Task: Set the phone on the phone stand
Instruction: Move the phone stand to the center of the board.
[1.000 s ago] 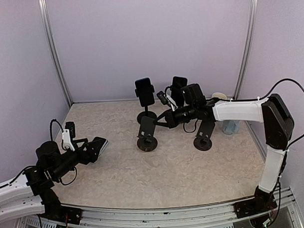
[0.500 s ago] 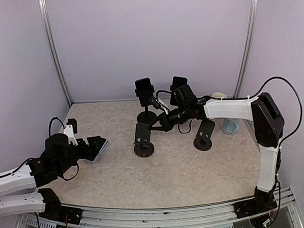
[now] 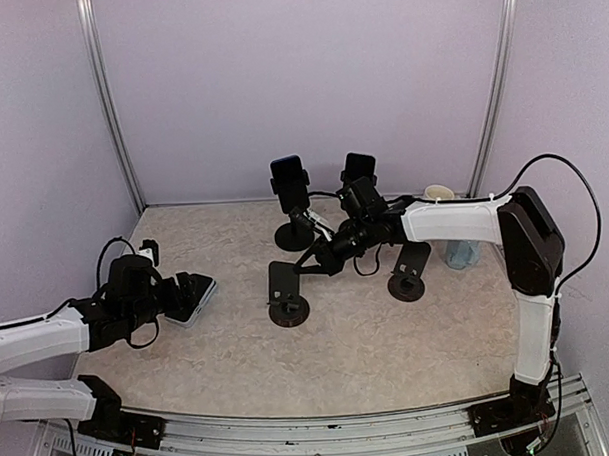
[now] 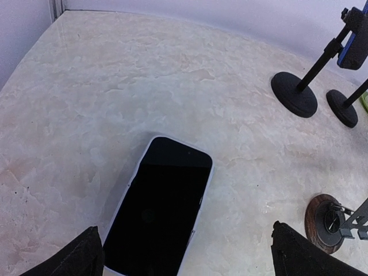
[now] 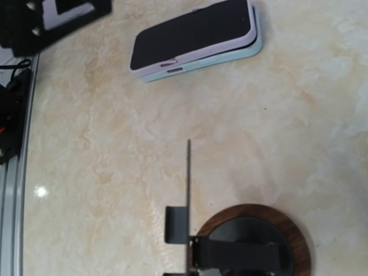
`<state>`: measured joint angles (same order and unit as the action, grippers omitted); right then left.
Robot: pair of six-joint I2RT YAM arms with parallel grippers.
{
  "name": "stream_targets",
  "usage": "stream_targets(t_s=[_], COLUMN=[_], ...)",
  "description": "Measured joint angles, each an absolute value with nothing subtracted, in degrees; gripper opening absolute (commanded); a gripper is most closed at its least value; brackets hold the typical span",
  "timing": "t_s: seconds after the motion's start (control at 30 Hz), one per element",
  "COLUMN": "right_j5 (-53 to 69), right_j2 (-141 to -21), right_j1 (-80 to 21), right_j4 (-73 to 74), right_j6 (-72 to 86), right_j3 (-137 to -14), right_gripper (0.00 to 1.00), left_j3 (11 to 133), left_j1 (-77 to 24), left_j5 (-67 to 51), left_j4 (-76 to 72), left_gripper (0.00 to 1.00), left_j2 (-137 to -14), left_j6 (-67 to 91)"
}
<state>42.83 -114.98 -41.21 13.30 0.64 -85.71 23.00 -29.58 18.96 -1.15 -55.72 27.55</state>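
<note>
From above: left gripper (image 3: pixel 185 292) spread wide around phone (image 3: pixel 201 297), flat on table (image 3: pixel 389 345); right gripper (image 3: pixel 308 268) pinched tight on stand (image 3: pixel 285 287). 
Left wrist: dark phone (image 4: pixel 161 207) lying between open fingers (image 4: pixel 80 259), not held. 
Right wrist: stand (image 5: pixel 247 241) close below, phone (image 5: pixel 195 37) well apart.

The worktop (image 4: pixel 172 86) looks like polished beige stone, smooth with a faint sheen. The phone (image 4: pixel 158 213) has a glossy black glass face and a smooth pale case that looks plastic. The phone stand (image 5: pixel 244 250) has a matt black plate and a wood-grain ring round its base. 2 other stand bases (image 4: pixel 294 94) are matt black, faintly grainy.
</note>
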Motion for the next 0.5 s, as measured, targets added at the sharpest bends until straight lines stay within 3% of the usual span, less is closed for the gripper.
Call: stream_targets(t_s=[0.5], right_j5=[42.83], right_j2=[-114.98], right_j1=[-41.3], right_j4=[13.58], right_j6=[-0.86], right_j3=[-85.71], right_gripper=[0.19], left_j3=[29.28], left_j1=[-28.03], left_j5=[16.86], left_j4=[-3.38], left_gripper=[0.99], left_j2=[-71.92], left_j6=[22.92])
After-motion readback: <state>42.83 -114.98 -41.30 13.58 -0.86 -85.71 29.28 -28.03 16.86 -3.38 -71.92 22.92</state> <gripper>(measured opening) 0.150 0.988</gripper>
